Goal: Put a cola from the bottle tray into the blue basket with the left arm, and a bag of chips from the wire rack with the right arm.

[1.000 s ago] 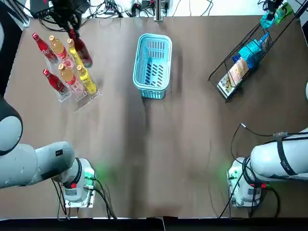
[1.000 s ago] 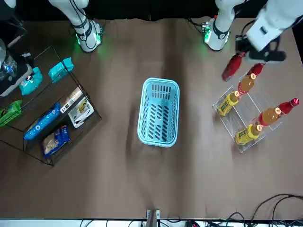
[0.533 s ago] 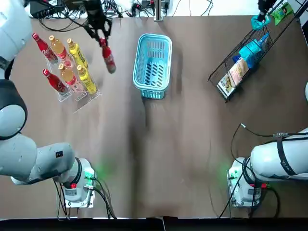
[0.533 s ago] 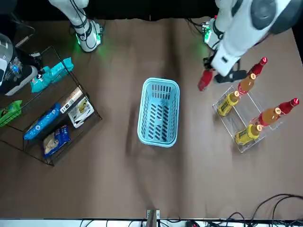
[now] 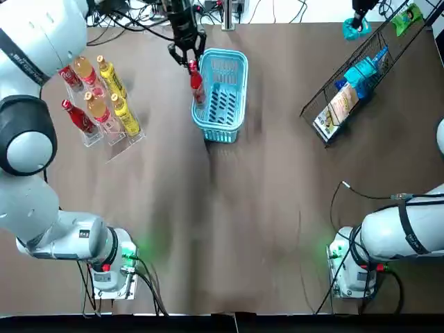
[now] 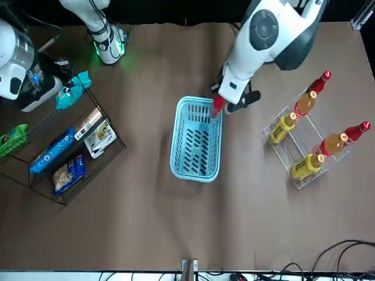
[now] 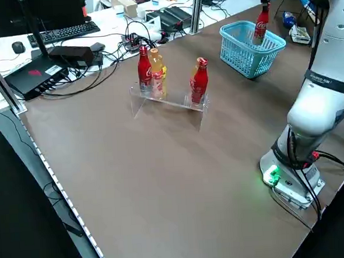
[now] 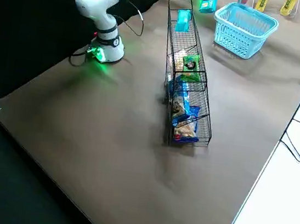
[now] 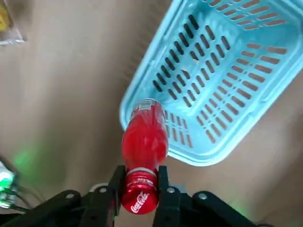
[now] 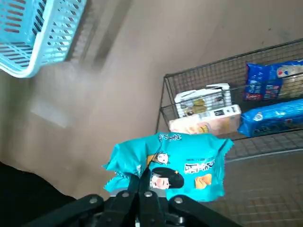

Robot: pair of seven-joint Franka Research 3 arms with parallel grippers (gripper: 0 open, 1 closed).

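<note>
My left gripper is shut on the neck of a red cola bottle. The bottle hangs upright over the left rim of the blue basket. In the left wrist view the bottle is partly over the basket's rim. My right gripper is shut on a teal bag of chips, held in the air just left of the wire rack's far end. In the right wrist view the bag hangs above the rack.
The clear bottle tray at the far left holds two red colas and several yellow and orange bottles. The wire rack slopes along the right edge with blue, white and green packets. Cables and a metal post lie beyond the table's far edge.
My left gripper carried the cola to the right, from beside the bottle tray to the basket's left rim. The right gripper moved left with the teal bag, away from the rack.
</note>
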